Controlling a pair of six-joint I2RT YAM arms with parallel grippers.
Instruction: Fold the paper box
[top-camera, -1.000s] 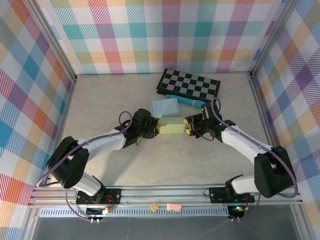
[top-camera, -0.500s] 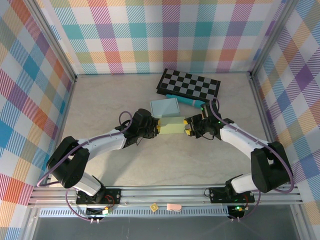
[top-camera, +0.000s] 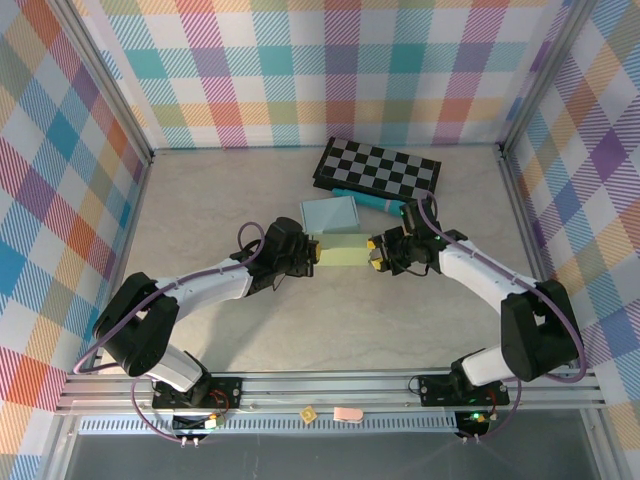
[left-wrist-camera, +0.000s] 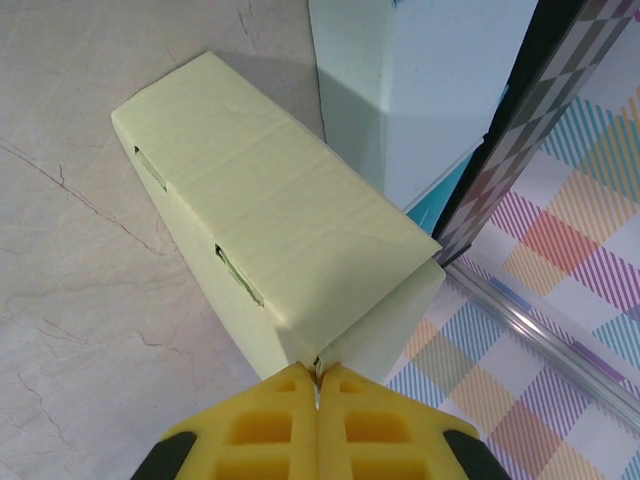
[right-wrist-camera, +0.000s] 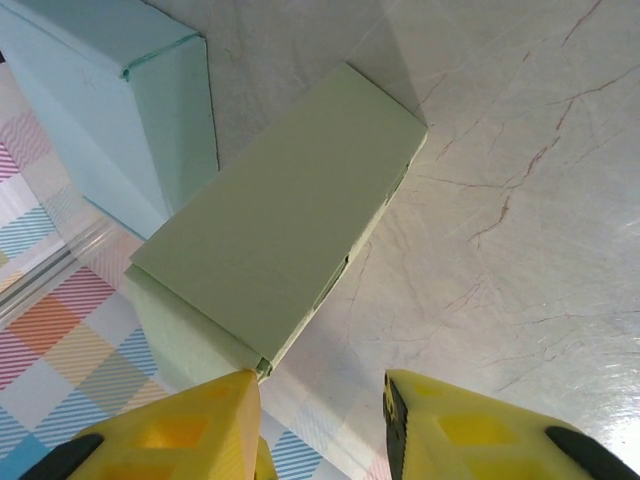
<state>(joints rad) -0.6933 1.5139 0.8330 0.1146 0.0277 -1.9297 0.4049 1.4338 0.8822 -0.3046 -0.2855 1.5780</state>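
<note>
Paper box (top-camera: 344, 251) between left end effector (top-camera: 318, 256), right end effector (top-camera: 373, 255).

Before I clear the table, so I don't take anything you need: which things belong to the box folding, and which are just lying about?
In the job: pale green paper box; left gripper, fingers pinched on its end; right gripper, open at the other end.
Lying about: light blue box; checkerboard; teal object beside the board.
</note>
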